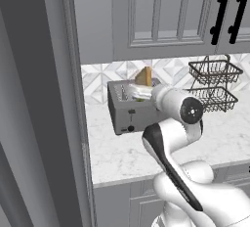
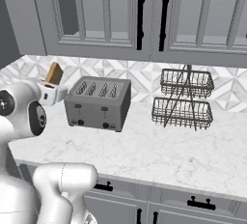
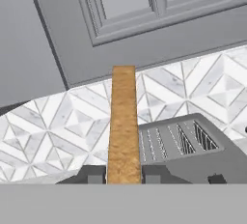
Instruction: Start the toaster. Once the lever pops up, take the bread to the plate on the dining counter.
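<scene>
The grey four-slot toaster stands on the white marble counter against the tiled wall, its slots empty in the right base view. The tan bread is lifted above and to the left of the toaster. My gripper is shut on the bread, whose lower edge sits between the two fingers. In the hand view the slice shows edge-on, standing upright from the fingertips. The plate and the dining counter are out of view.
A two-tier wire basket rack stands on the counter right of the toaster. Grey upper cabinets hang close overhead. A tall grey panel walls off the left side. Open counter lies in front of the toaster.
</scene>
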{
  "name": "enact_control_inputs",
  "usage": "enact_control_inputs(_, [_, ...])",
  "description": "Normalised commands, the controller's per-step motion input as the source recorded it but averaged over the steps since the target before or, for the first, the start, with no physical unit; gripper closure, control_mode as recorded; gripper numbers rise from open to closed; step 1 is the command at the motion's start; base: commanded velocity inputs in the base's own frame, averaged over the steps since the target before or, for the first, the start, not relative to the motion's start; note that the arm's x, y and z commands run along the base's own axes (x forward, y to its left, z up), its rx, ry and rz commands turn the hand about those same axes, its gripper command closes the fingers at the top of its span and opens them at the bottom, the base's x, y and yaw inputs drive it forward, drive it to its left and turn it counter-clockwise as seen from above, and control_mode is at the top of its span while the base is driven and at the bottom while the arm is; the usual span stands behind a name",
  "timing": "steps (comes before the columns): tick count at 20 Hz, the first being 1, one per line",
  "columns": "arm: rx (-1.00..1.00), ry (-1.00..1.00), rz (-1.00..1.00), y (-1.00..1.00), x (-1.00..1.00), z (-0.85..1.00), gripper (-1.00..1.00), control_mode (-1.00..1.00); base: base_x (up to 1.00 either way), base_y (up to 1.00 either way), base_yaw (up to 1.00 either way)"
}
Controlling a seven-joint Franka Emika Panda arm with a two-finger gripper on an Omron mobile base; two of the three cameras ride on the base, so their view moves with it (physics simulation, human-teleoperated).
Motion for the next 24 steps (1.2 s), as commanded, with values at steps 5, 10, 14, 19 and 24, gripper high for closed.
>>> enact_control_inputs(5, [-0.03,0.28,-0.04,-0.01,-1.00,0.31,1.00,-1.00,0.00,0.00,0.00])
enact_control_inputs(10, [-0.08,0.24,-0.01,-0.31,-1.00,0.00,1.00,-1.00,0.00,0.00,0.00])
enact_control_inputs(14, [0.00,0.05,0.04,-0.46,-0.84,0.00,1.00,-1.00,0.00,0.00,0.00])
enact_control_inputs(19, [-0.02,0.00,0.05,-0.22,-0.29,0.00,1.00,-1.00,0.00,0.00,0.00])
enact_control_inputs(24, [0.00,0.00,0.00,0.00,0.00,0.00,1.00,-1.00,0.00,0.00,0.00])
